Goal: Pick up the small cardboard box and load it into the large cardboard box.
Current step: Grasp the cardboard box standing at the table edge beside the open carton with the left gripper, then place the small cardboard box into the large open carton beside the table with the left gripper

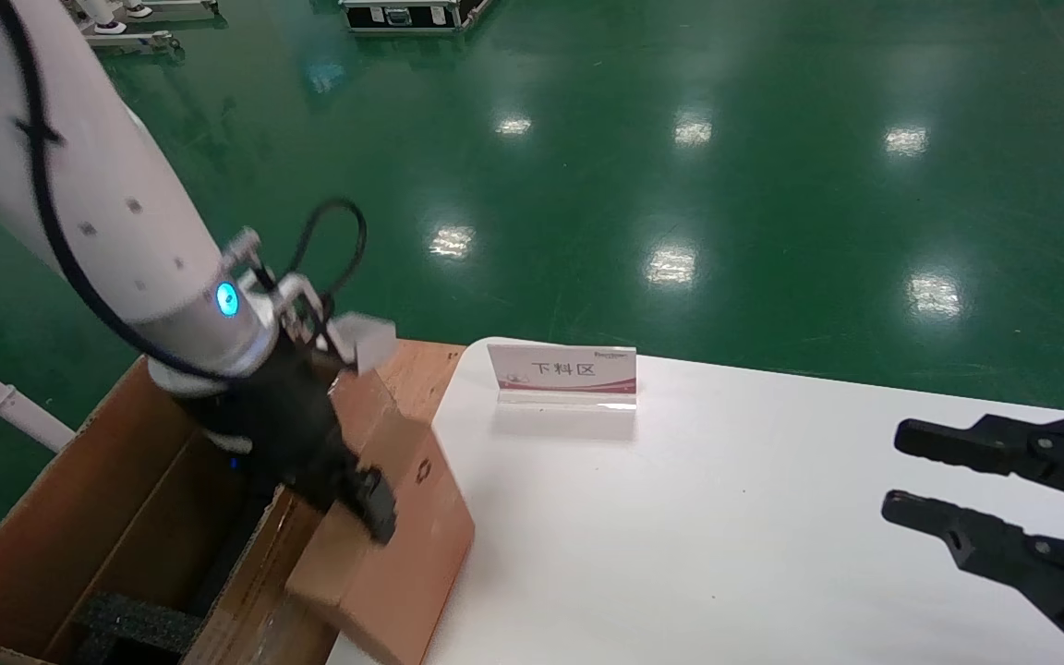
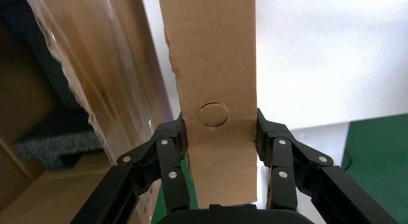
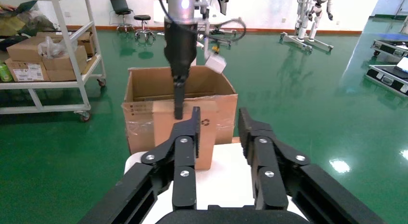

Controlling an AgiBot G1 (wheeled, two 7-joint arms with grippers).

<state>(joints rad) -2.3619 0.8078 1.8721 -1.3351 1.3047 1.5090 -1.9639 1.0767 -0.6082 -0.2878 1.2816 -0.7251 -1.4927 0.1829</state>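
**Left gripper held the slim carton at the table's edge**

The left gripper (image 1: 368,503) was closed on the small cardboard box (image 1: 403,517) — a flat, slim, plain light-brown carton with a small black recycling symbol on its broad face. In the left wrist view the two black fingers (image 2: 173,151) pressed against opposite broad faces of the carton (image 2: 216,89), beside a round punched tab in the cardboard. The carton stood tilted at the left edge of the white rounded table (image 1: 726,517), its lower part by the table's edge and its upper end leaning toward the large cardboard box (image 1: 107,517), the deep brown corrugated carton with long flaps that stood on the floor just beside the table. Whether the slim carton touched the table or the big carton's flap could not be told.

A black foam block (image 1: 135,623) lay inside the large carton, and glossy clear tape (wrinkled, catching the light) ran along its wall in the left wrist view (image 2: 91,89).

The right gripper (image 1: 906,476) hung above the right side of the table, well apart from both cartons, its fingers partly open and holding nothing. A small white-and-red sign in a clear acrylic stand (image 1: 562,372) stood near the table's far edge.
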